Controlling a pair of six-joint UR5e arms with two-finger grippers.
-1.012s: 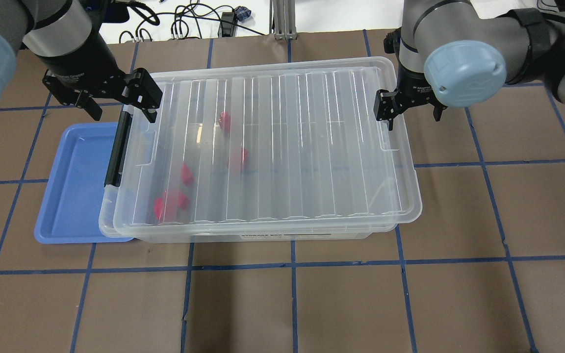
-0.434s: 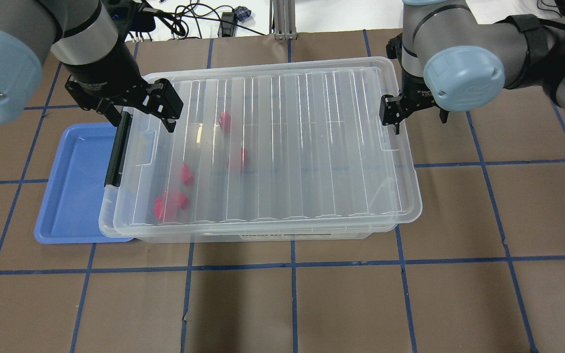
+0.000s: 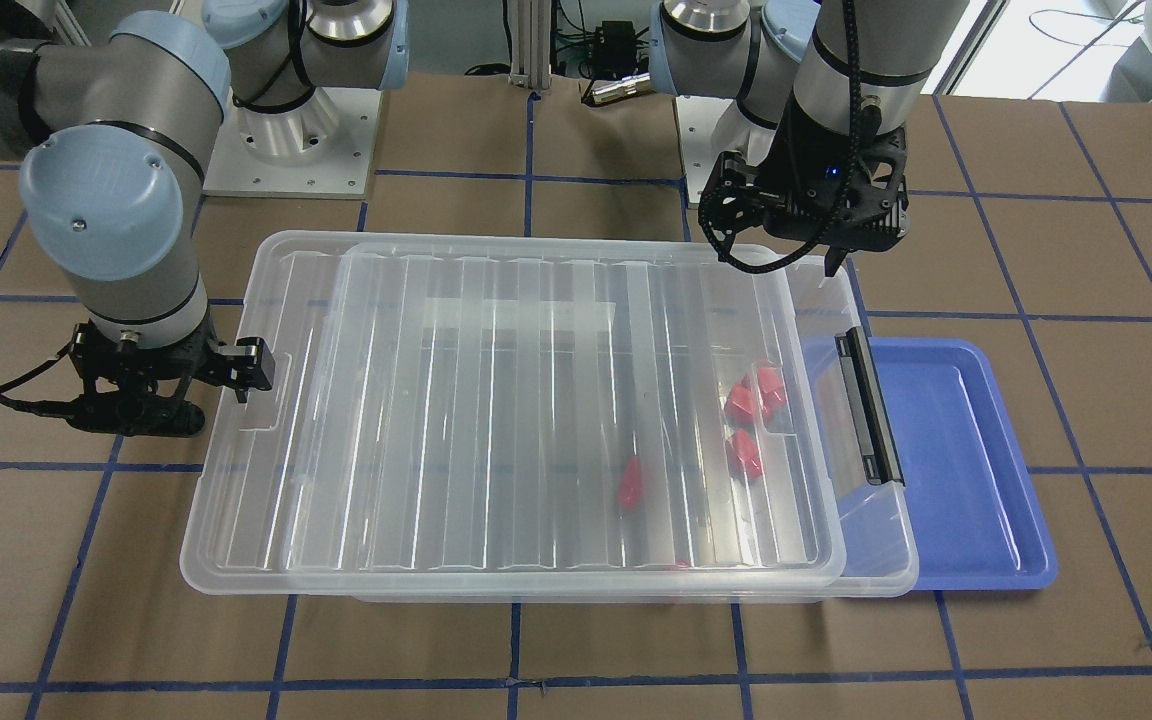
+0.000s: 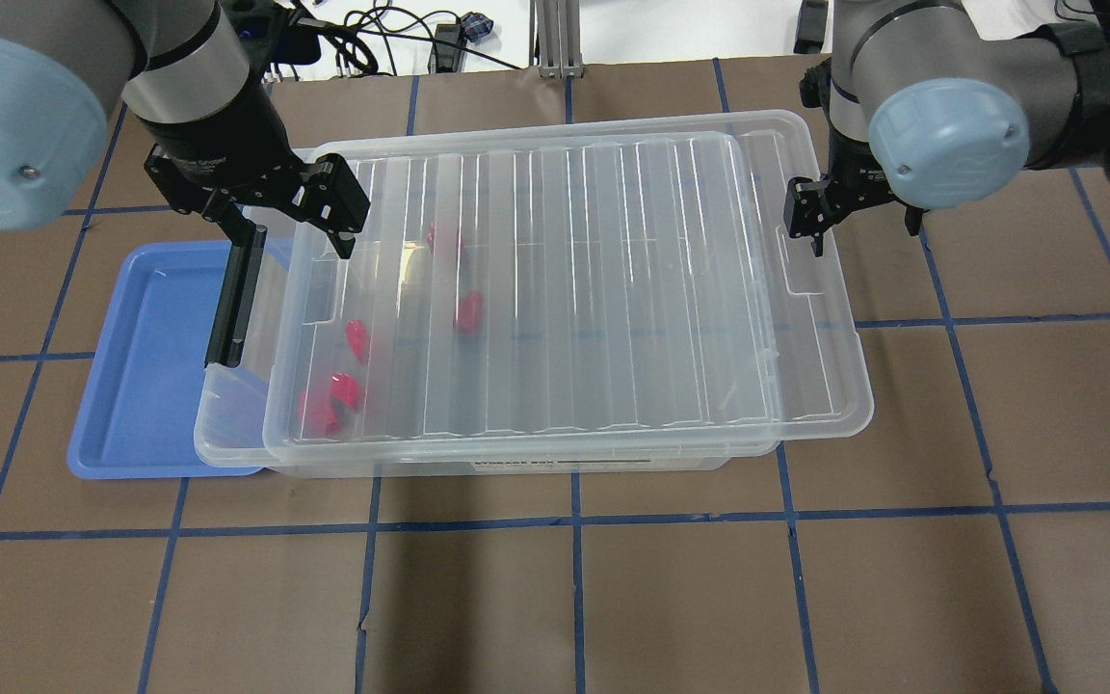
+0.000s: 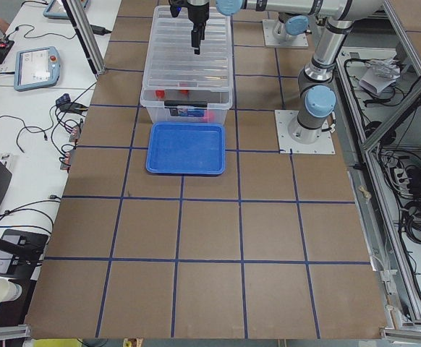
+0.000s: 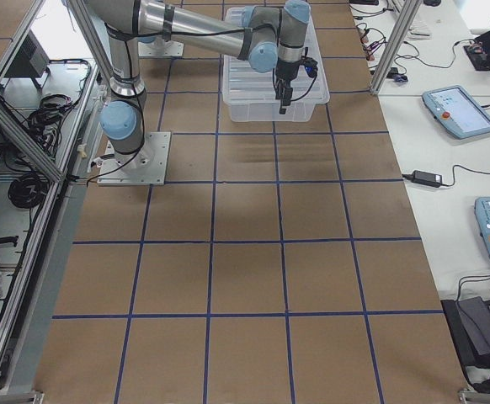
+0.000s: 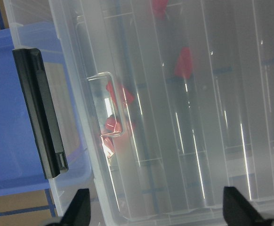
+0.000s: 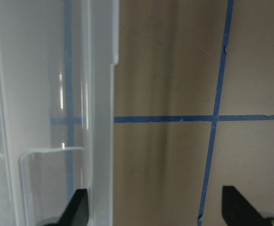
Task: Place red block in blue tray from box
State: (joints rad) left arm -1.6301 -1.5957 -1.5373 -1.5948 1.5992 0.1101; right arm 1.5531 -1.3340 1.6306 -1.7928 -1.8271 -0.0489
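Brown table gridded in blue tape, watched from my remote station: the box lies with its long axis running from the robot's left to its right. The black latch bar stands on the short end at the robot's left.

The ribbed clear lid sits offset toward the robot's right. It overhangs that end and leaves a strip of the box uncovered beside the latch bar. It rests on the rim.

The red blocks lie inside the box under the lid, bunched in the half nearer the latch bar. The marked one looks to lie with its long axis roughly across the box's width. The ribs blur all of them too much for me to say which way any stub points.

The blue tray lies on the table at the latch end, its long axis crosswise to the box's. In the overhead view the box's rim overlaps its inner edge.

The left end effector hangs above the lid's latch-side end, jaws spread wide and gripping nothing. The right end effector is at the lid's opposite short end, jaws likewise apart. In its wrist view one fingertip is over the lid's rim and the other over bare table. I cannot tell whether it touches the lid.
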